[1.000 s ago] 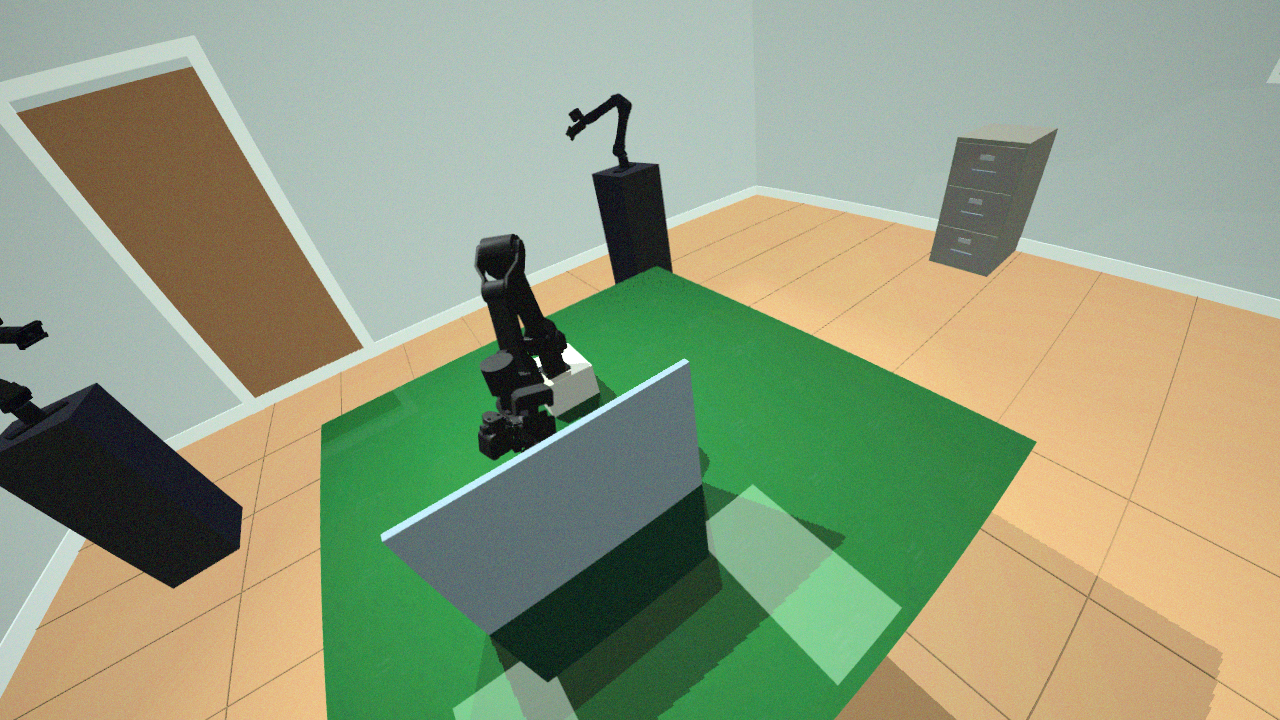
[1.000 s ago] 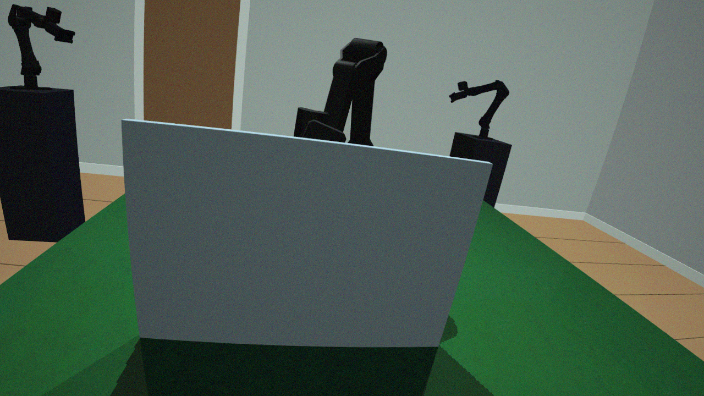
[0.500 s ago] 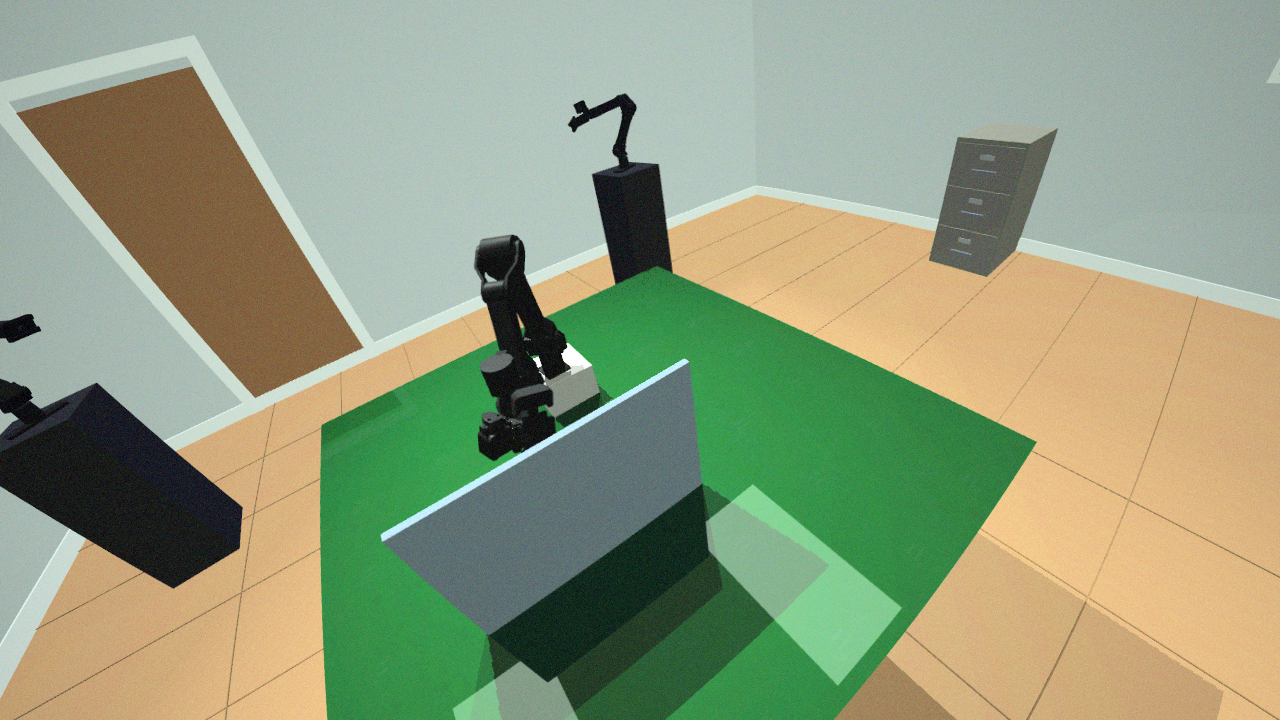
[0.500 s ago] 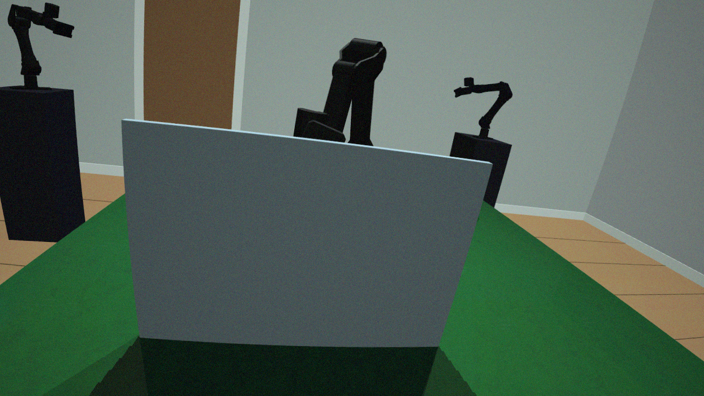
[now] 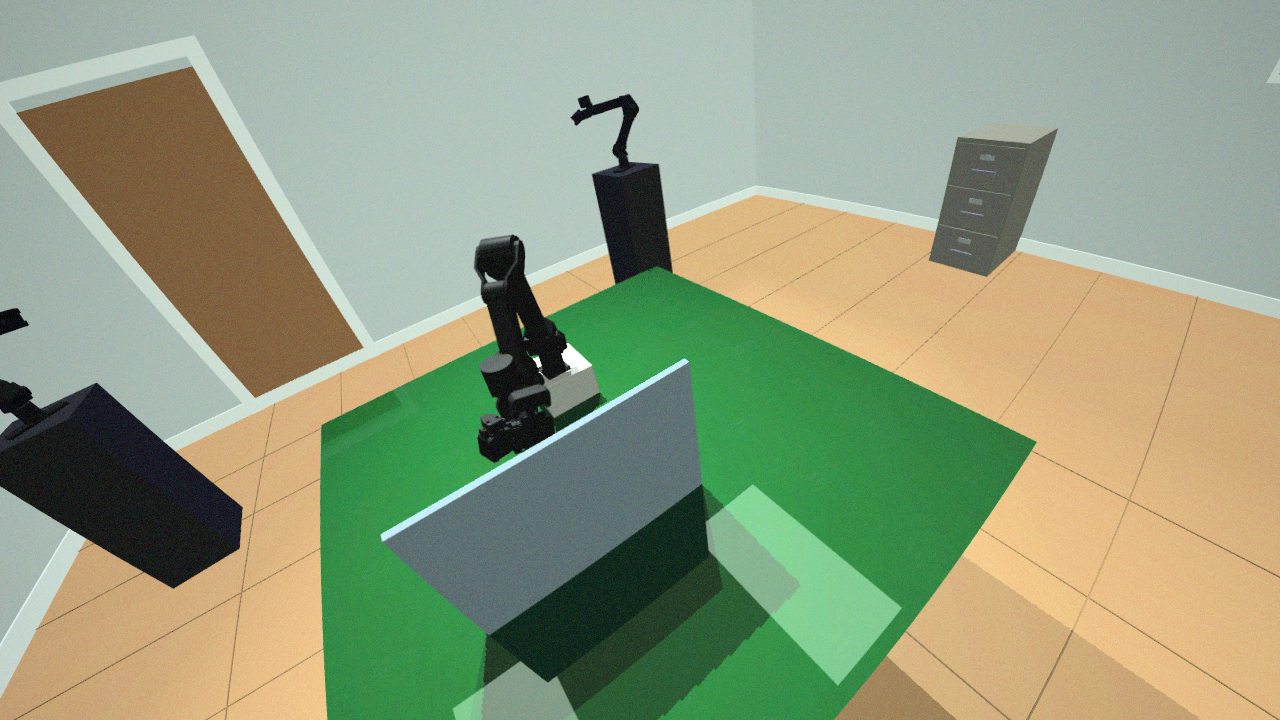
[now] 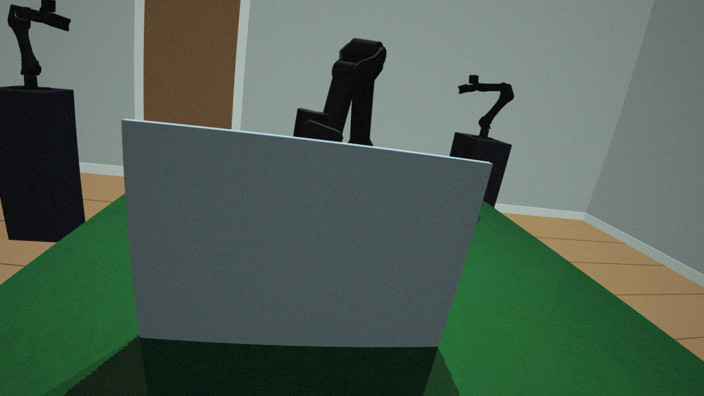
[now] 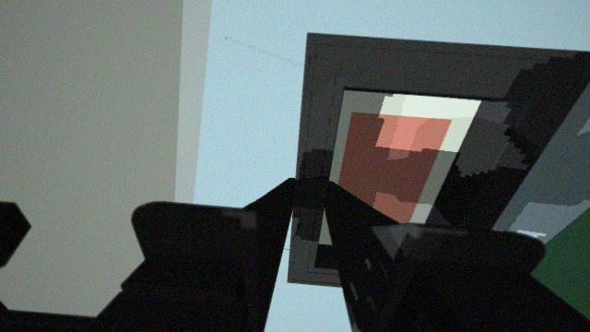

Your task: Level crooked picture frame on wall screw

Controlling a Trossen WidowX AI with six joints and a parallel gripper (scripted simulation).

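Observation:
The picture frame is dark grey, with a pale mat and a reddish picture. It hangs against the light blue front of the wall panel, whose grey back faces the top and exterior views and hides the frame there. My gripper is shut on the frame's bar nearest the panel's edge in the wrist view. In that view this bar runs roughly parallel to the panel's edge; I cannot tell for sure whether the frame is level. The screw and the notched strip are hidden.
The panel stands on a green mat in front of the arm's white base. Two dark pedestals with other arms stand beyond. A filing cabinet and a brown door are farther off.

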